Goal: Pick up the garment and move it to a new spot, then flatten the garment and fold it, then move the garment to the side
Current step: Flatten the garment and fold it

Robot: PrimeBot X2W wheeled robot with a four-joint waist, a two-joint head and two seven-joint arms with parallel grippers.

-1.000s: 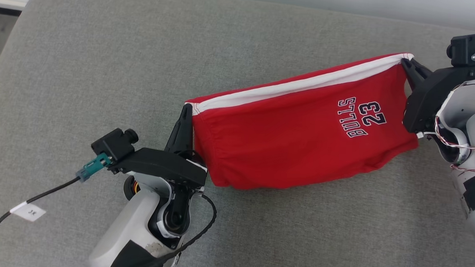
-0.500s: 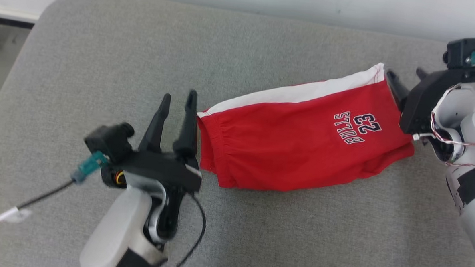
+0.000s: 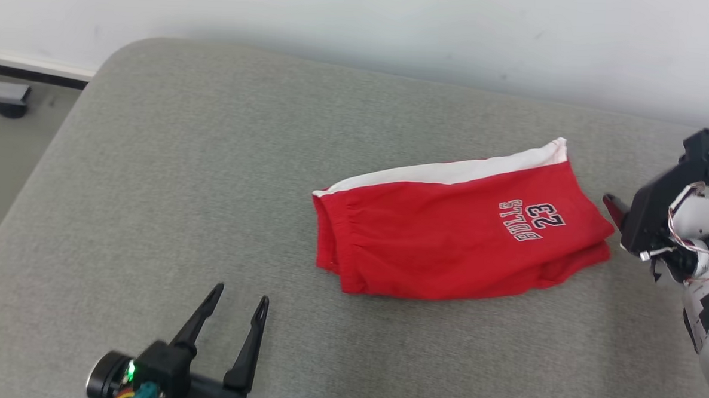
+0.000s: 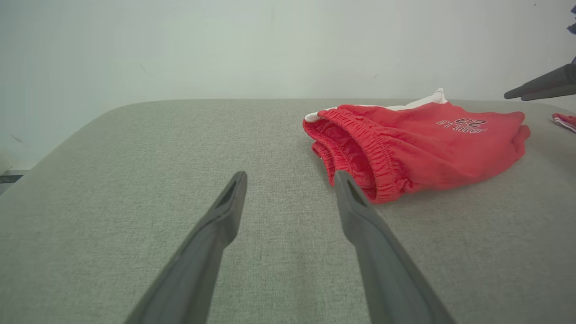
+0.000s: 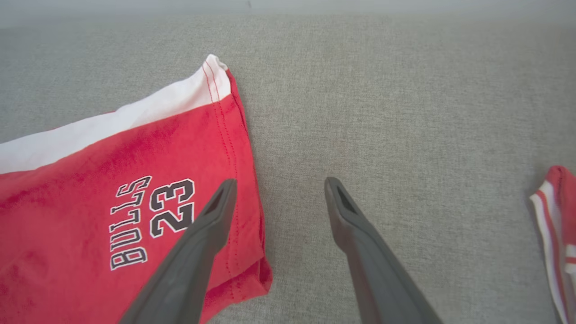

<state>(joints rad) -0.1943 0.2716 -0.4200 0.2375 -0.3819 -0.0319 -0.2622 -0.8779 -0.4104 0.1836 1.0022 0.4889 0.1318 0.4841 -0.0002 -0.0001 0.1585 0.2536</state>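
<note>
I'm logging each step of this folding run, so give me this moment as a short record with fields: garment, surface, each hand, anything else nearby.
garment: red shorts, white side stripe, BULLS 23 print, lying doubled over in layers
surface: grey padded surface
left hand: left hand open, empty, apart from the shorts, off the waistband end
right hand: right hand open, empty, at the leg-hem end
other: second red-and-white cloth lying beyond the right hand
stage: looks folded; not yet moved aside
</note>
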